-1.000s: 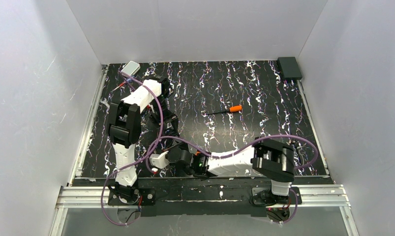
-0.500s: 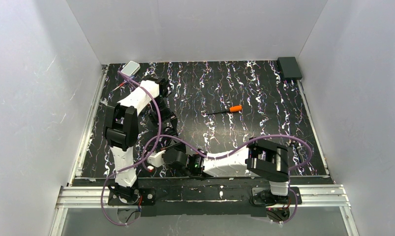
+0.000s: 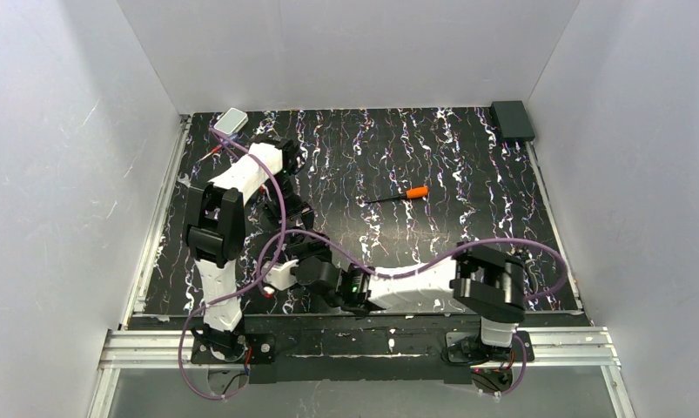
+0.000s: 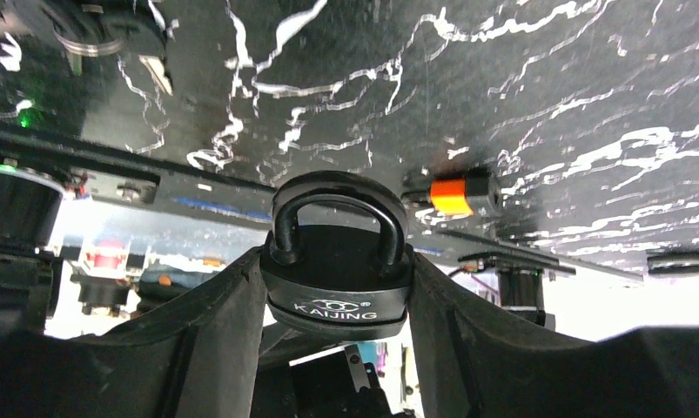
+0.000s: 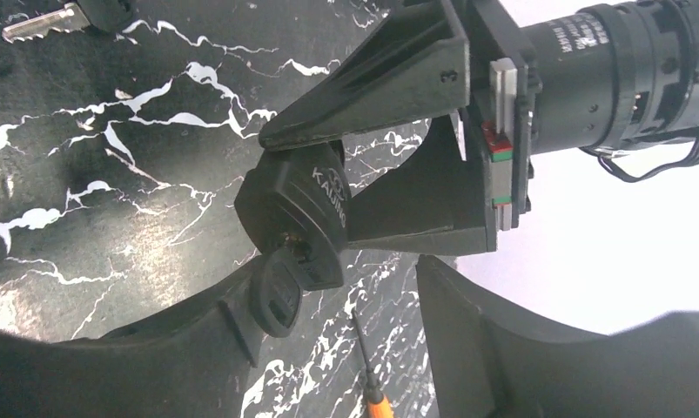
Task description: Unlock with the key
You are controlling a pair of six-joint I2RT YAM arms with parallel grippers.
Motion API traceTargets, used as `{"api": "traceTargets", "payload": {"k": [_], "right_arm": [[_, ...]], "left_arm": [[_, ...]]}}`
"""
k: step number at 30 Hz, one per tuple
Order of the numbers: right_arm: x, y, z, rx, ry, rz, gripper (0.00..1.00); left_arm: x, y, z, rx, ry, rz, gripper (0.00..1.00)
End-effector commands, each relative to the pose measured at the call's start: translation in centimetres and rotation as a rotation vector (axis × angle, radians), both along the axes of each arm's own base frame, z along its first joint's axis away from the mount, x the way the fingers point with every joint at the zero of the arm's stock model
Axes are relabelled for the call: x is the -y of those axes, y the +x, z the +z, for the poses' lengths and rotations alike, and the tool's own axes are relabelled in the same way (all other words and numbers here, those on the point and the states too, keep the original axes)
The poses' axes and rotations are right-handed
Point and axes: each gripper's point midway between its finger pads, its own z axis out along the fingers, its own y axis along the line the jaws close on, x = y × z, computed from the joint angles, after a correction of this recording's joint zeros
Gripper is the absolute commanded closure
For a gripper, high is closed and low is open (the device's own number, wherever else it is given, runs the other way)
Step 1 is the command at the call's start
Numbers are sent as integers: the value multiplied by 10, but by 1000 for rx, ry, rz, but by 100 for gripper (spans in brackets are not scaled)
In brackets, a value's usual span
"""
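Observation:
A black padlock [image 4: 337,292] marked KAIJING sits clamped between the fingers of my left gripper [image 4: 337,261], shackle pointing away from the wrist. In the right wrist view the same padlock [image 5: 298,209] hangs from the left gripper's fingers [image 5: 389,78]. The key [image 5: 274,296] is stuck in the keyhole at the padlock's bottom, only its black head showing. My right gripper [image 5: 346,292] stands open around the key head. The head lies against the left finger and the right finger is well off it. From above, the two grippers meet near the front left [image 3: 306,261], with padlock and key hidden.
An orange-handled screwdriver [image 3: 411,192] lies mid-table, also in the right wrist view [image 5: 372,396]. Spare keys on a ring [image 4: 110,35] lie on the marbled tabletop close by, one pale blade [image 5: 36,24] showing. A grey box [image 3: 232,119] and a black box [image 3: 512,119] stand at the far corners.
My right gripper has opened and let go of the key, which stays in the padlock. The right wrist has shifted slightly up. The left gripper has kept its hold.

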Motion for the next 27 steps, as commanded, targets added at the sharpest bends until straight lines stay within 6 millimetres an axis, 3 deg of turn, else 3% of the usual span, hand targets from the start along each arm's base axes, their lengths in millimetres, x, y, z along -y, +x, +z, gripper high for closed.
{"api": "traceTargets", "payload": {"k": [1, 11, 16, 20, 23, 27], "right_arm": [[5, -8, 24, -129, 152, 49, 28], [29, -39, 64, -351, 395, 106, 21], [34, -64, 60, -531, 472, 150, 20], [46, -75, 72, -677, 625, 147, 17], [59, -70, 80, -757, 735, 88, 5], [72, -37, 93, -976, 966, -140, 5]], "left_arm": [[14, -55, 69, -252, -44, 44, 100], [17, -44, 66, -240, -39, 50, 100], [17, -43, 65, -241, -38, 45, 100], [17, -42, 64, -240, -37, 39, 100], [15, -41, 62, -239, -29, 34, 100], [13, -40, 60, -217, -26, 21, 100]]}}
